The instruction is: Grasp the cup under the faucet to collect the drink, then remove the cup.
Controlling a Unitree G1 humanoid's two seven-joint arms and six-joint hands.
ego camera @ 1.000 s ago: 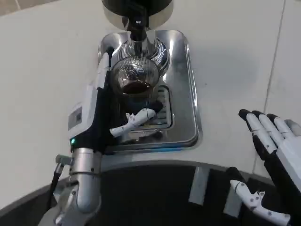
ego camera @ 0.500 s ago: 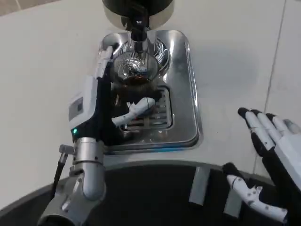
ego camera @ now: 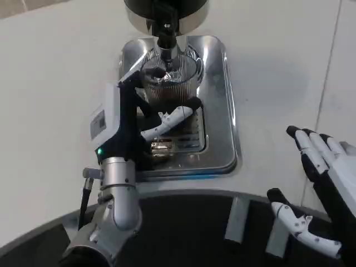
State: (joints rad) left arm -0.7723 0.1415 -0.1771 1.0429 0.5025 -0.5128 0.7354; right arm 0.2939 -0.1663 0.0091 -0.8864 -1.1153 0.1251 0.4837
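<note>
A clear ribbed glass cup (ego camera: 169, 80) with dark drink in it is held above the steel drip tray (ego camera: 219, 111), right under the dispenser's black faucet (ego camera: 166, 30). My left hand (ego camera: 133, 125) wraps around the cup from its left side, the thumb and fingers (ego camera: 172, 118) crossing in front of the glass. The cup's lower part is hidden behind those fingers. My right hand (ego camera: 325, 183) hovers open at the lower right, off the tray, fingers spread and nothing in it.
The dispenser's round dark body (ego camera: 166, 10) overhangs the tray's far end. A slotted grate (ego camera: 183, 136) lies in the tray's near half. White tabletop (ego camera: 278, 72) spreads to both sides; the robot's dark body edge (ego camera: 183, 222) runs along the bottom.
The left hand with the cup has moved a little toward the faucet. The right hand has barely shifted.
</note>
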